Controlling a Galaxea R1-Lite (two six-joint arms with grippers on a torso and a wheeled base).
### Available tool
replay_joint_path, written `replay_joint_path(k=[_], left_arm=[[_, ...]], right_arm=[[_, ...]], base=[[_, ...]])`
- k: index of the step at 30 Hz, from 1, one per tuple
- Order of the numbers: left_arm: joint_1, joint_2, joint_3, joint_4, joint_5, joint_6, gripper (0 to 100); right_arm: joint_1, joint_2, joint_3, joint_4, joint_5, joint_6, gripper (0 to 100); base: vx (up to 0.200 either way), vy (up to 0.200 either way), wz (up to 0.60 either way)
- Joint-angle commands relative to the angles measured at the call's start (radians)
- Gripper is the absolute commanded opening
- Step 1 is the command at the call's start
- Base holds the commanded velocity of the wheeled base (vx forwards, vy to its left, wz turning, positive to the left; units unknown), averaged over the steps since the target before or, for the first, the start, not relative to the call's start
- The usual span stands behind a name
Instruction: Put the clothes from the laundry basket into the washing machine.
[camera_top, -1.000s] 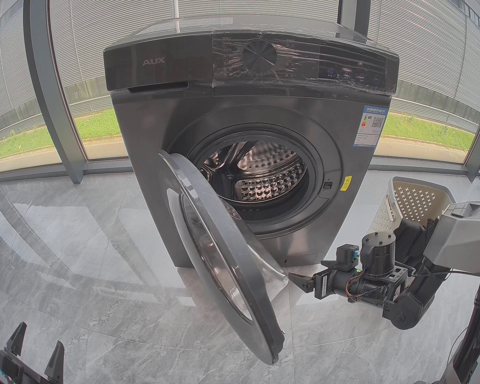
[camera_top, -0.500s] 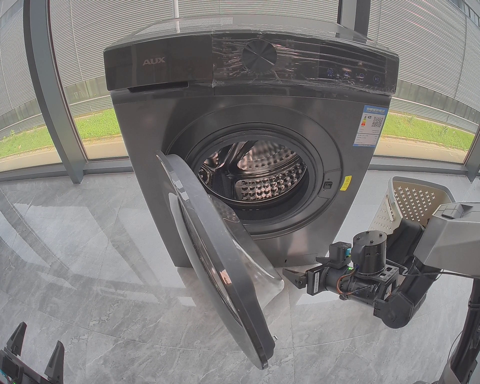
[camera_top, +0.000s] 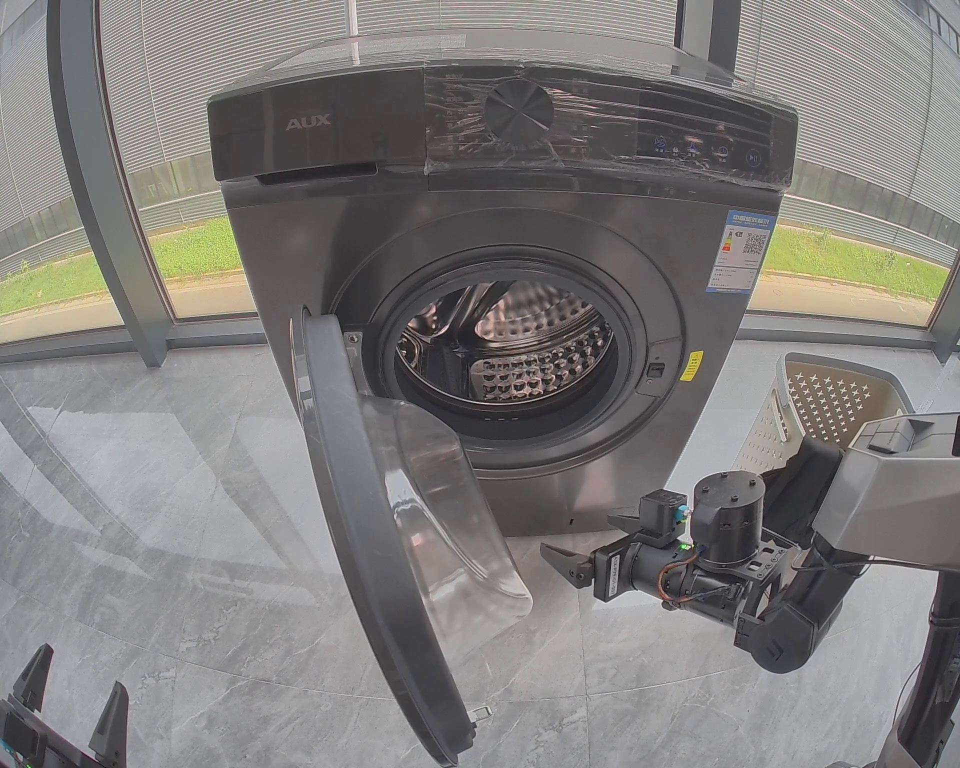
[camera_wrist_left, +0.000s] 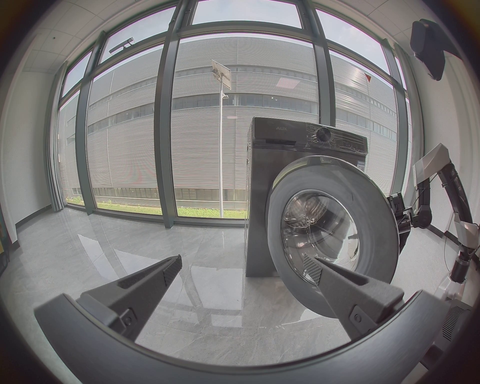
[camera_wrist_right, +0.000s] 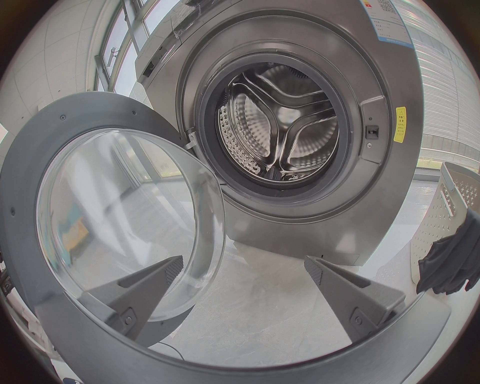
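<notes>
Right claw (camera_wrist_right: 241, 260), left claw (camera_wrist_left: 240, 259): both gaping; one washing machine (camera_top: 290, 230), one basket (camera_top: 835, 400), one dark garment (camera_wrist_right: 450, 260).

One washing machine (camera_top: 500, 200), with one round door (camera_top: 340, 480), one steel drum (camera_top: 520, 350) and one dial (camera_top: 518, 110) on its panel. Two stickers on its front: one blue-and-white label (camera_top: 742, 250) and one small yellow sticker (camera_top: 691, 366). One white laundry basket (camera_top: 840, 400). One dark piece of clothing (camera_wrist_right: 450, 255) hangs over its rim, though it may be several bunched together. Two claws, the left claw (camera_wrist_left: 241, 260) and the right claw (camera_wrist_right: 241, 262), each with two fingers (camera_wrist_left: 140, 290).
</notes>
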Motion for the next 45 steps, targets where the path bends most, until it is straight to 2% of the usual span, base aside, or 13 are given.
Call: replay_joint_path(k=[1, 7, 13, 18, 21, 26, 28, 30, 36, 39, 45], left_arm=[[0.000, -0.017, 0.018, 0.000, 0.000, 0.000, 100], [0.000, -0.017, 0.018, 0.000, 0.001, 0.000, 100], [0.000, -0.017, 0.018, 0.000, 0.001, 0.001, 100], [0.000, -0.017, 0.018, 0.000, 0.001, 0.001, 100], [0.000, -0.017, 0.018, 0.000, 0.001, 0.001, 100], [0.000, -0.017, 0.018, 0.000, 0.001, 0.001, 100], [0.000, -0.017, 0.018, 0.000, 0.001, 0.003, 100], [0.000, -0.017, 0.018, 0.000, 0.001, 0.001, 100], [0.000, -0.017, 0.018, 0.000, 0.000, 0.001, 100], [0.000, -0.017, 0.018, 0.000, 0.001, 0.003, 100], [0.000, -0.017, 0.018, 0.000, 0.000, 0.001, 100]], right_arm=[[0.001, 0.008, -0.024, 0.009, 0.000, -0.001, 100], [-0.017, 0.049, -0.108, 0.017, -0.007, -0.009, 100], [-0.017, 0.066, -0.147, 0.100, -0.014, -0.014, 100], [0.004, 0.095, -0.151, 0.086, -0.015, -0.038, 100], [0.042, 0.093, -0.151, 0.068, -0.015, -0.044, 100], [0.045, 0.084, -0.147, 0.038, 0.006, -0.043, 100], [0.045, 0.086, -0.161, 0.002, 0.034, -0.041, 100], [0.045, 0.100, -0.193, -0.020, 0.042, -0.040, 100], [0.029, 0.141, -0.280, 0.012, 0.042, -0.041, 100], [0.004, 0.161, -0.312, 0.051, 0.045, -0.041, 100], [0.015, 0.181, -0.351, 0.127, 0.045, -0.041, 100]], base=[[0.000, 0.000, 0.00], [-0.033, 0.000, 0.00], [-0.167, 0.000, 0.00], [0.000, 0.000, 0.00], [0.000, 0.000, 0.00], [0.000, 0.000, 0.00], [0.000, 0.000, 0.00], [0.000, 0.000, 0.00], [0.000, 0.000, 0.00], [-0.200, 0.000, 0.00], [-0.100, 0.000, 0.00]])
